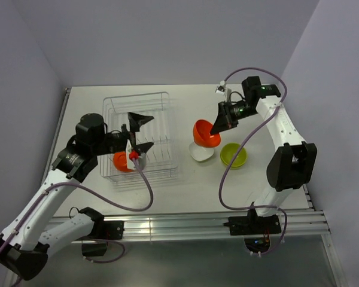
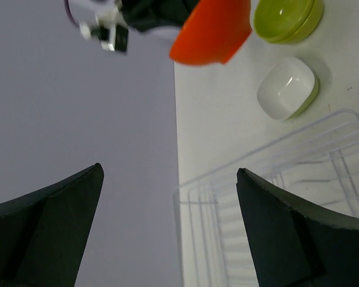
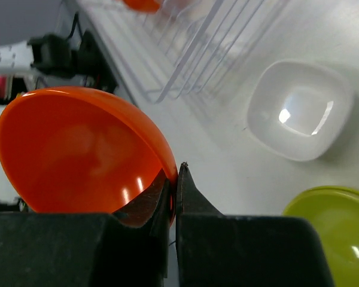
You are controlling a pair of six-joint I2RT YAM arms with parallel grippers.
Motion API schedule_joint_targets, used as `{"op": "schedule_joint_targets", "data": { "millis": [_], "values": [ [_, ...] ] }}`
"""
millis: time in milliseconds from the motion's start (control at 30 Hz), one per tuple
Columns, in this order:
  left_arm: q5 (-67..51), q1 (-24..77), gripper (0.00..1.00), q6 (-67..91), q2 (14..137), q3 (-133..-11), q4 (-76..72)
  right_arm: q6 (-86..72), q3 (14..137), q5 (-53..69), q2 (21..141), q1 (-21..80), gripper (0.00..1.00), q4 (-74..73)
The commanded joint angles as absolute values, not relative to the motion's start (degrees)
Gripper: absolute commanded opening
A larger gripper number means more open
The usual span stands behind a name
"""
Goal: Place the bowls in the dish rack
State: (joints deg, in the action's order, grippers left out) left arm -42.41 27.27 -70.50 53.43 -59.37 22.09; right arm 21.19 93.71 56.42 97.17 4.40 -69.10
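right gripper (image 3: pixel 175 179): clamped on orange bowl (image 3: pixel 78 149) rim, my wrist cam confirms
left gripper (image 2: pixel 169 169): wide apart, empty
rack (image 1: pixel 155 107): second orange bowl (image 1: pixel 122 161) inside; left cam misses it

We are looking at a robotics lab test cell: plain pale walls (image 1: pixel 167 42) are boxing in a white table (image 1: pixel 191 188) on the left, far and right, two robot arms (image 1: pixel 285 156) are standing bolted to an aluminium rail (image 1: pixel 179 226) along the near edge, purple cables (image 1: pixel 220 182) are looping from them, and a wire dish rack (image 1: pixel 140 103) is sitting on its bare top among plastic bowls (image 1: pixel 234 155)
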Motion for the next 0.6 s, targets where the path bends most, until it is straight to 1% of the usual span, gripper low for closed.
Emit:
{"op": "schedule_joint_targets", "data": {
  "millis": [0, 133, 367, 567],
  "values": [
    [-40.2, 35.8, 1.00, -82.1, 53.2, -58.5, 18.3, 30.7, 89.1, 62.0, 94.8, 6.1, 0.00, -81.1],
    [-36.5, 44.8, 0.99, -87.7, 53.1, -54.8, 15.7, 34.6, 83.2, 63.9, 93.2, 6.9, 0.00, -82.8],
    [-31.4, 57.1, 1.00, -83.6, 55.6, -54.0, 16.7, 35.6, 76.7, 66.9, 91.8, 12.5, 0.00, -82.7],
    [-18.5, 66.7, 0.99, -81.4, 57.6, -51.6, 16.6, 35.9, 75.2, 68.5, 91.8, 15.5, 0.00, -82.6]
  ]
}}
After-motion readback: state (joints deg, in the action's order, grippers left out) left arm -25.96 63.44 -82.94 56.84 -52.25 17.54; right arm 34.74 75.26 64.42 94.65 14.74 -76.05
